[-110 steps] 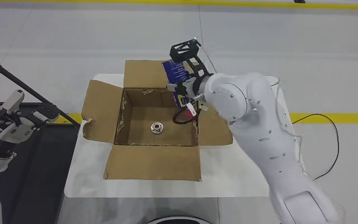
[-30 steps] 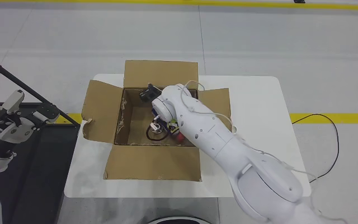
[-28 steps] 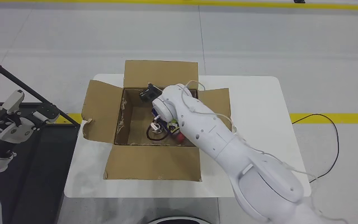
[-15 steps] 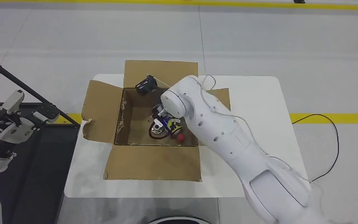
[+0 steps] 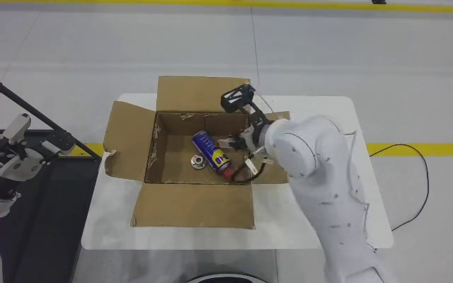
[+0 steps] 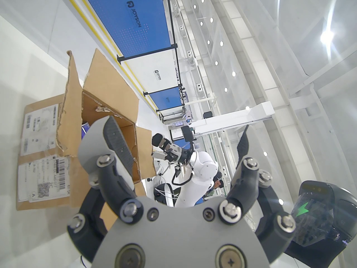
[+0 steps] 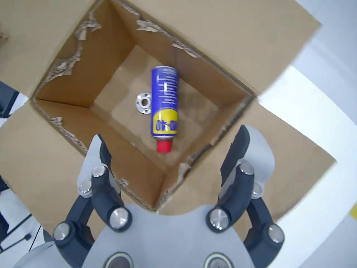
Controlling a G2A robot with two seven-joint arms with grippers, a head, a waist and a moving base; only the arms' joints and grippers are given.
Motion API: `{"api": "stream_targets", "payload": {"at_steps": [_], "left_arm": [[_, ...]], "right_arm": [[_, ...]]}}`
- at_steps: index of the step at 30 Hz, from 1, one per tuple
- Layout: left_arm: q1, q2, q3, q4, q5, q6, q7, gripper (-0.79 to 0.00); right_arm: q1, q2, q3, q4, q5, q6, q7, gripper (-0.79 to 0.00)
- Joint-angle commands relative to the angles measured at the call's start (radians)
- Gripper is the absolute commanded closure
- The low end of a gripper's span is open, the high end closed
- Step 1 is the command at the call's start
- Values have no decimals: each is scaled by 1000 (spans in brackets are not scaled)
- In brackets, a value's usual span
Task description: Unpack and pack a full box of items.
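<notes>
Found the cardboard box open at the centre of the top frame, flaps folded outward, on the white counter. Saw a blue and yellow spray can with a red cap lying on its side on the box floor, with a small metal ring just beside it on the left. Spotted the right gripper above the box's upper right corner, spread wide and empty. Noted the left gripper likewise gaping, holding nothing, near the box's labelled outer side.
</notes>
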Motion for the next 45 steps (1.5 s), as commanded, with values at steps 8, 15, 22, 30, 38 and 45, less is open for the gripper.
{"api": "stream_targets", "payload": {"at_steps": [8, 15, 22, 30, 38, 45], "left_arm": [[0, 0, 0, 0, 0, 0, 0, -785], [0, 0, 0, 0, 0, 0, 0, -785], [0, 0, 0, 0, 0, 0, 0, -785], [0, 0, 0, 0, 0, 0, 0, -785], [0, 0, 0, 0, 0, 0, 0, -785], [0, 0, 0, 0, 0, 0, 0, -785]], "right_arm": [[-143, 45, 150, -58, -475, 84, 23, -760], [-197, 36, 232, 53, -535, 78, 23, -745], [-161, 22, 287, 242, -439, 70, 23, -653], [-109, 17, 330, 377, -365, 95, 23, -570], [-73, 18, 319, 471, -340, 104, 23, -459], [-33, 20, 297, 547, -339, 115, 23, -428]]}}
